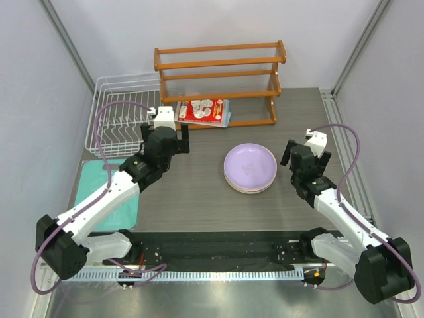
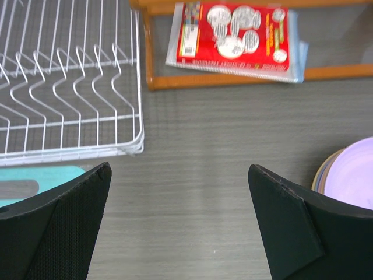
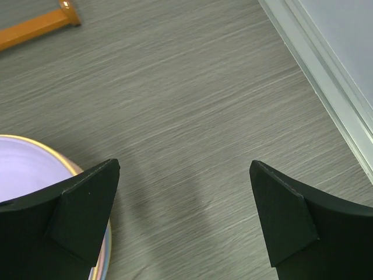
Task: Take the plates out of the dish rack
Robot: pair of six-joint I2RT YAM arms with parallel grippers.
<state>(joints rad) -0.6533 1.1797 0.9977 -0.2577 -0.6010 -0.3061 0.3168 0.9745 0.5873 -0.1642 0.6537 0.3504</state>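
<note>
The plates (image 1: 250,168) lie stacked on the table at centre right, lavender on top, with yellow and pink rims showing beneath. The stack's edge shows in the left wrist view (image 2: 349,178) and in the right wrist view (image 3: 23,169). The white wire dish rack (image 1: 122,116) stands at the back left with no plates in it; its prongs show in the left wrist view (image 2: 64,81). My left gripper (image 1: 167,138) (image 2: 178,221) is open and empty beside the rack's front right corner. My right gripper (image 1: 302,159) (image 3: 183,216) is open and empty just right of the stack.
A brown wooden shelf (image 1: 218,76) stands at the back, with a red packet (image 1: 204,110) under it. A teal mat (image 1: 99,189) lies at the left front. A metal rail (image 1: 344,146) runs along the table's right edge.
</note>
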